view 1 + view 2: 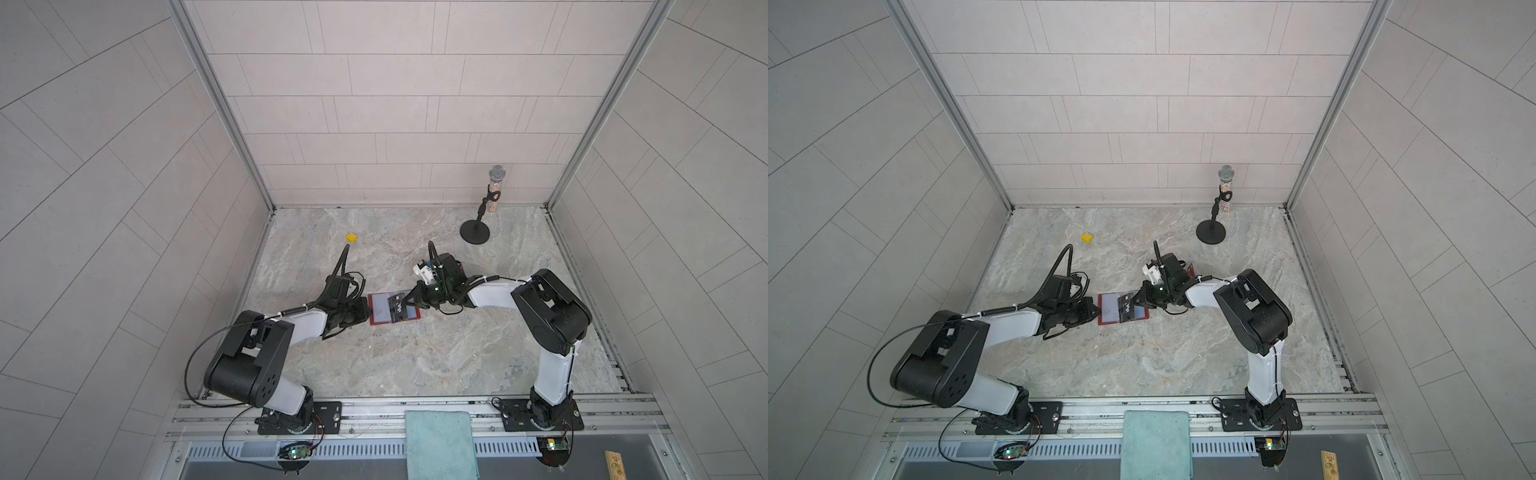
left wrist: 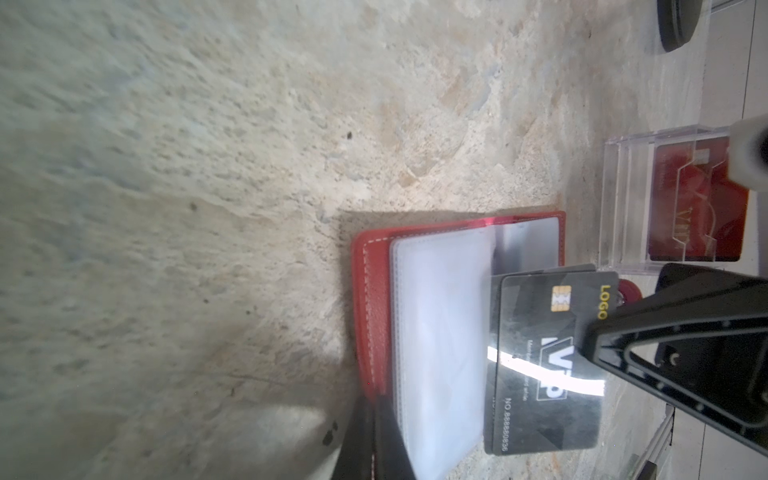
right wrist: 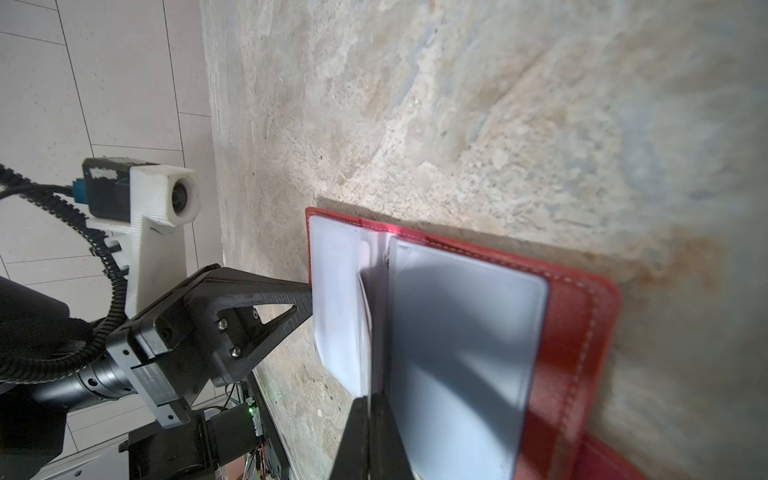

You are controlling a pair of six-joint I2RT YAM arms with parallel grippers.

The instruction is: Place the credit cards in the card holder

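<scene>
The red card holder (image 1: pixel 399 321) (image 1: pixel 1121 322) lies open on the stone table, its clear sleeves (image 2: pixel 440 332) (image 3: pixel 461 332) facing up. My left gripper (image 1: pixel 368 309) (image 1: pixel 1098 309) (image 2: pixel 384 440) is shut on the holder's left cover edge. My right gripper (image 1: pixel 409 300) (image 1: pixel 1136 300) (image 3: pixel 370 436) is shut on a black "VIP" credit card (image 1: pixel 397 309) (image 1: pixel 1126 309) (image 2: pixel 544 374), held over the holder's right half. A second dark card edge shows just behind it in the left wrist view. The right wrist view shows the card only edge-on.
A clear acrylic stand (image 2: pixel 623 199) holding a red card stands behind the right wrist. A microphone on a round black base (image 1: pixel 476 230) is at the back right, a yellow die (image 1: pixel 352 237) at the back left. A teal cloth (image 1: pixel 440 444) hangs over the front rail.
</scene>
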